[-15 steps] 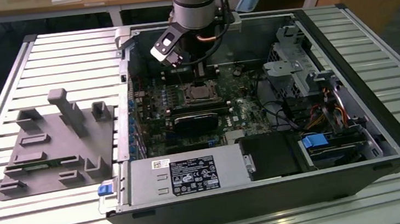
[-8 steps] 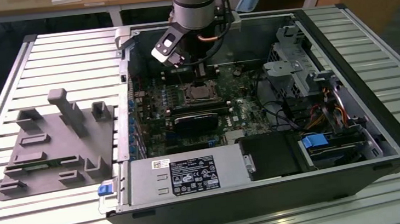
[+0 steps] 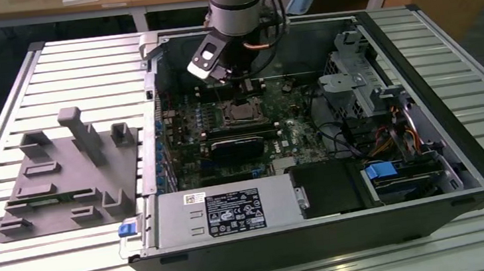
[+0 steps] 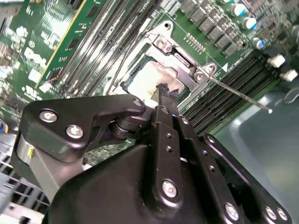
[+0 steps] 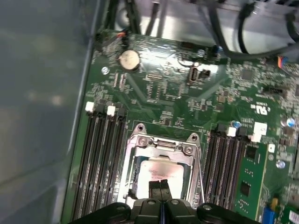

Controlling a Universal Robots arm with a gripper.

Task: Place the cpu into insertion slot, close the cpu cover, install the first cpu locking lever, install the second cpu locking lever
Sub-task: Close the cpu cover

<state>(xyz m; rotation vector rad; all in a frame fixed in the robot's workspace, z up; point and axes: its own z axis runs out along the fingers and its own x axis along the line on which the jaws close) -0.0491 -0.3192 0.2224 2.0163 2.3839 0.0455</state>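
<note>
Inside the open computer case, the gripper (image 5: 160,186) hangs just above the cpu (image 5: 159,169), its fingers pressed together and apparently empty. The chip lies seated in the insertion slot (image 3: 242,113) on the green board. The cpu cover (image 5: 161,145) appears folded down around it, and a thin locking lever (image 4: 238,95) juts free. The chip looks light, rigid and fragile, best taken by its edges. A printed label (image 3: 236,214) sits on the grey power supply (image 3: 175,222).
</note>
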